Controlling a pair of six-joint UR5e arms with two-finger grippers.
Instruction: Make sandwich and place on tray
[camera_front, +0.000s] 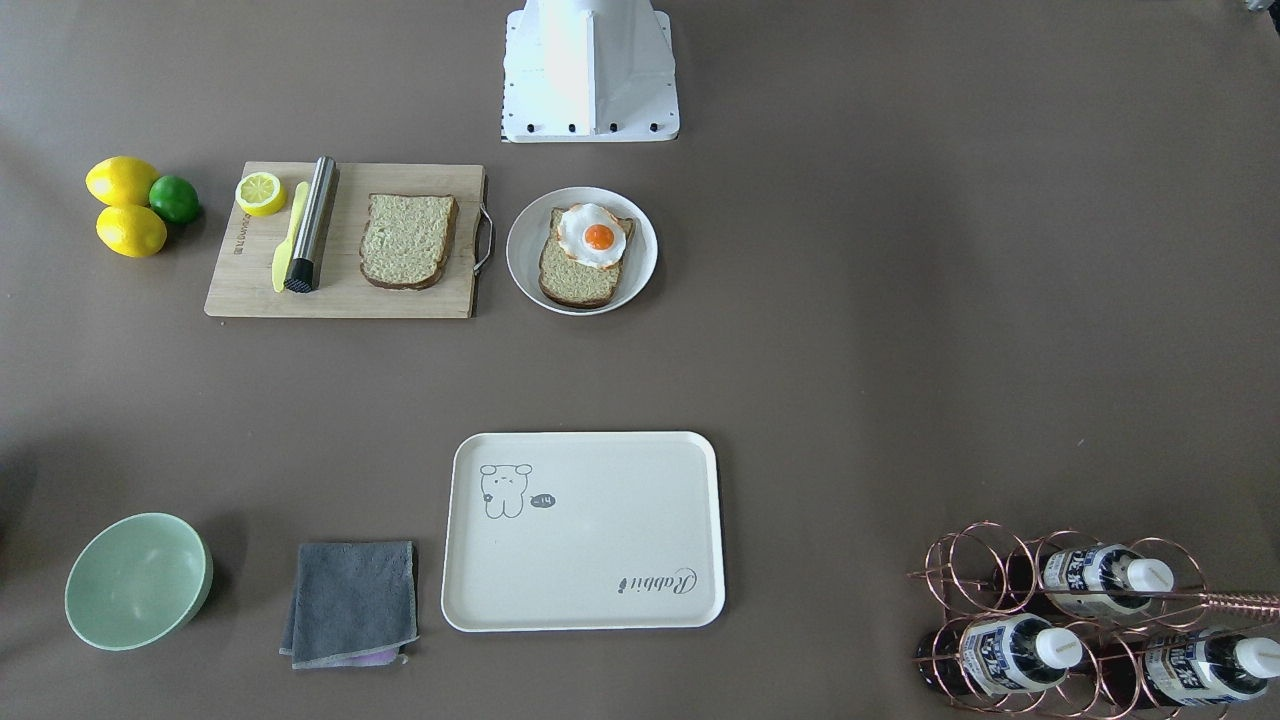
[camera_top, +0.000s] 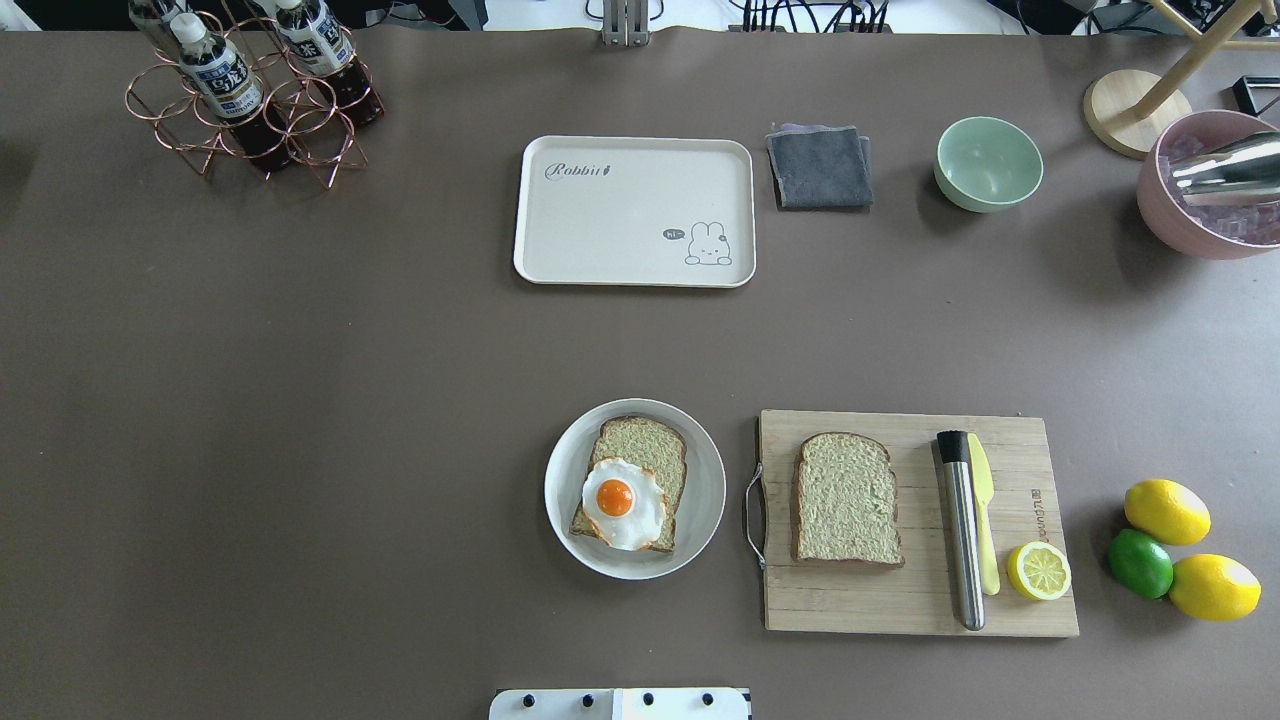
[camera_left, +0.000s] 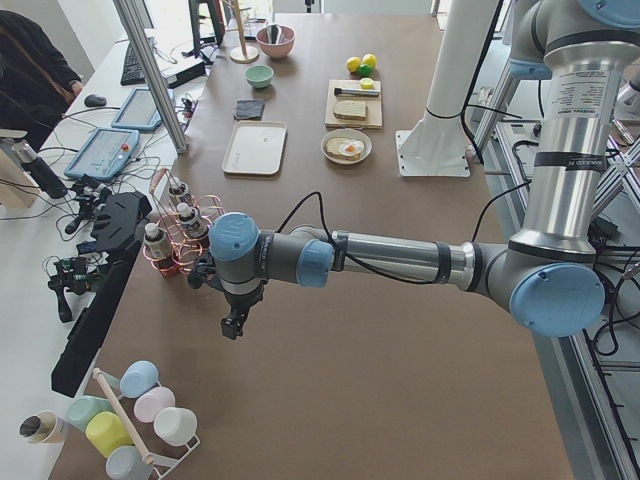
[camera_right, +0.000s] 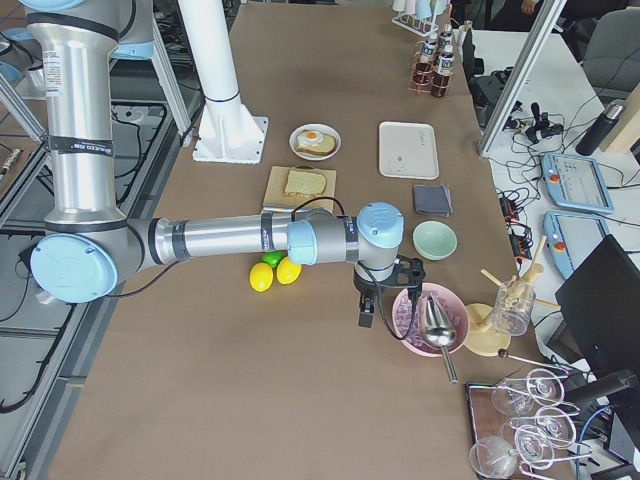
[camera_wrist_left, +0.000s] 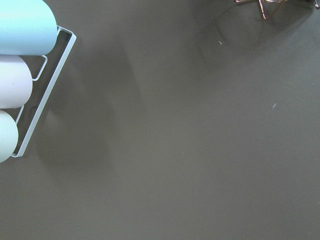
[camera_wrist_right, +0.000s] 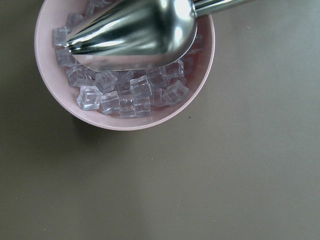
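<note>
1. Front: pale speckled brown-crusted bread slice topped with white-and-orange toy fried egg, on round light-grey plate; second bread slice on wooden cutting board alongside.
2. Overhead: cream-white rectangular tray well apart from both, on brown tabletop.
3. Left side: left claw near copper bottle rack; open/closed can't tell.
4. Right side: right claw just beside pink ice bowl; state can't tell.

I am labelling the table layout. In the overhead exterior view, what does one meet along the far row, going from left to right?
bottles → tray → grey cloth → green bowl → pink bowl
</note>
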